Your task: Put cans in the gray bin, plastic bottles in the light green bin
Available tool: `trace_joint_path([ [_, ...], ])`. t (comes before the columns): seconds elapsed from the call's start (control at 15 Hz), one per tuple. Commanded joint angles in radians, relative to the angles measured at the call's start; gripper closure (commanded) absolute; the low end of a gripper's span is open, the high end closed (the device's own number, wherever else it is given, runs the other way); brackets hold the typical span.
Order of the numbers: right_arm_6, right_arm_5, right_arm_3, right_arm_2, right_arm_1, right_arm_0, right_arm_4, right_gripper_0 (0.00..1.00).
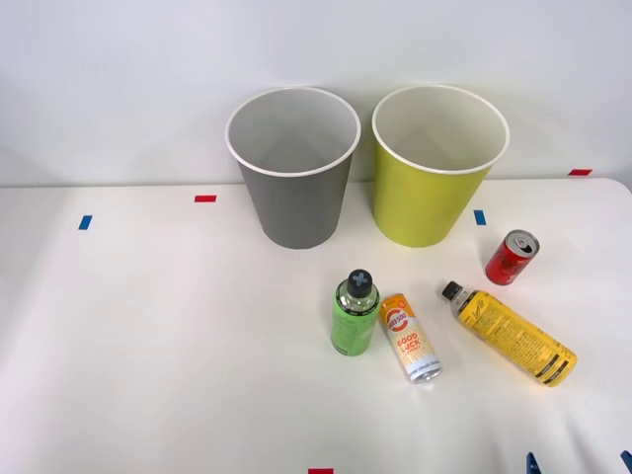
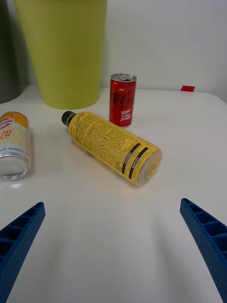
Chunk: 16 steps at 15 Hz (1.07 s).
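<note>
At the back of the table the gray bin (image 1: 296,207) stands left of the light green bin (image 1: 425,202) (image 2: 66,52), both upright. In front of them a short green bottle (image 1: 355,314) stands upright, and beside it lies an orange-white can (image 1: 410,338) (image 2: 14,144). Further right a long yellow bottle (image 1: 509,334) (image 2: 111,147) lies on its side, with a small red can (image 1: 512,258) (image 2: 122,100) upright behind it. My right gripper (image 1: 580,464) (image 2: 113,246) is open at the table's near right, a short way before the yellow bottle, holding nothing.
Small red tape marks (image 1: 205,198) and blue tape marks (image 1: 479,216) dot the white table (image 1: 148,346). A white wall rises right behind the bins. The table's right edge curves past the red can.
</note>
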<state>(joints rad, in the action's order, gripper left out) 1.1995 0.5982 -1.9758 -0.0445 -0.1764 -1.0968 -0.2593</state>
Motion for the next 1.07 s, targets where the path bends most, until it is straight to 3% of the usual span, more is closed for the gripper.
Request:
trace_joint_path([
  [0.07,0.000,0.000,0.000,0.000,0.000,0.000,0.000,0.00],
  [1.07,0.000,0.000,0.000,0.000,0.000,0.000,0.000,0.00],
])
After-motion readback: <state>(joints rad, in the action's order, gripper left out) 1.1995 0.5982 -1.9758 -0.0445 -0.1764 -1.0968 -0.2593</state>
